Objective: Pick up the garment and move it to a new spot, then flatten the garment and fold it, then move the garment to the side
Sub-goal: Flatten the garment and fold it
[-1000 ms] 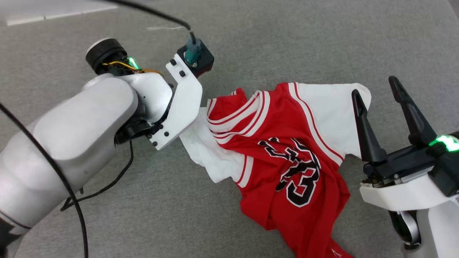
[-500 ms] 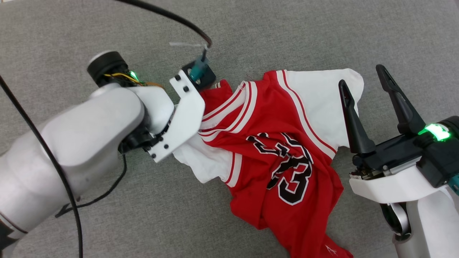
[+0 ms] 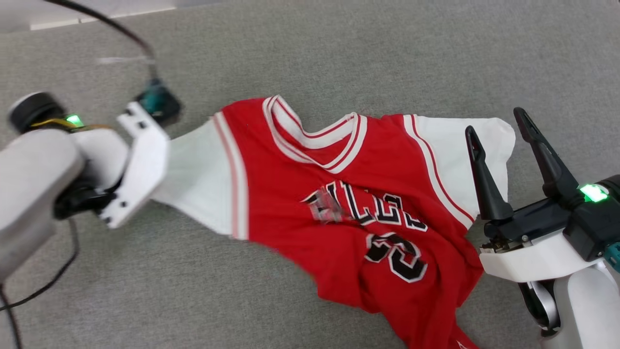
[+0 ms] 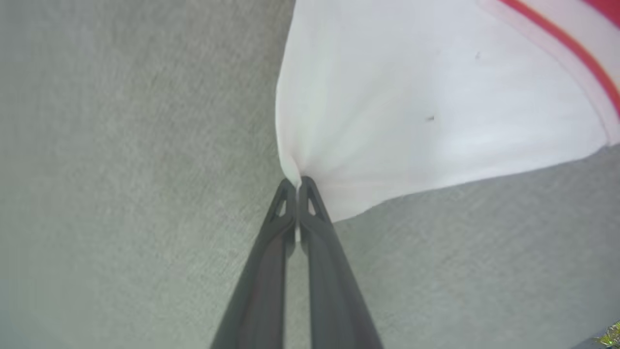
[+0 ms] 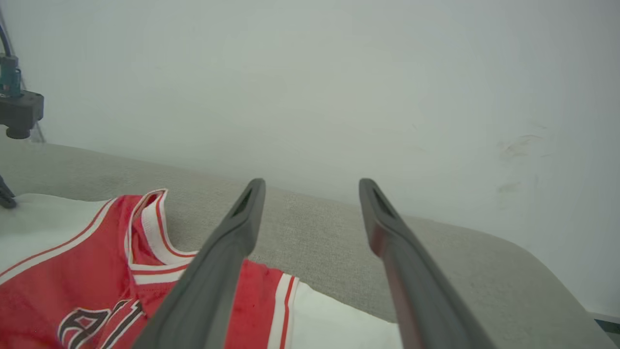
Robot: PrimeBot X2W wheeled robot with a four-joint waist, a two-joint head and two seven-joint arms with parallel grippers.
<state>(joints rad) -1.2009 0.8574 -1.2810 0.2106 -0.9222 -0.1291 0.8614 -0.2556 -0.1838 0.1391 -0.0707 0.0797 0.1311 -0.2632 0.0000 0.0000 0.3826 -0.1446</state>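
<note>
The garment (image 3: 348,194), a red jersey with white sleeves and black chest letters, lies partly spread on the grey fabric surface (image 3: 193,291). My left gripper (image 4: 296,186) is shut on the edge of its white left-hand sleeve (image 4: 411,111), and the cloth fans out taut from the tips. In the head view the white left wrist bracket (image 3: 138,165) hides those fingers. My right gripper (image 3: 496,123) stands open over the other white sleeve (image 3: 455,150), nothing between its fingers. In the right wrist view the right gripper (image 5: 312,184) hovers above the garment (image 5: 87,271). The lower hem is still rumpled.
A black cable (image 3: 116,31) loops from the left wrist camera block (image 3: 157,102) toward the top left. The grey surface ends at a back edge (image 3: 97,14) and meets a pale wall (image 5: 339,72); its corner rounds off at the right (image 5: 542,271).
My left gripper closed on the white sleeve and pulled it leftward, stretching the bunched jersey out so the collar and chest letters show. The right gripper stayed open in place.
</note>
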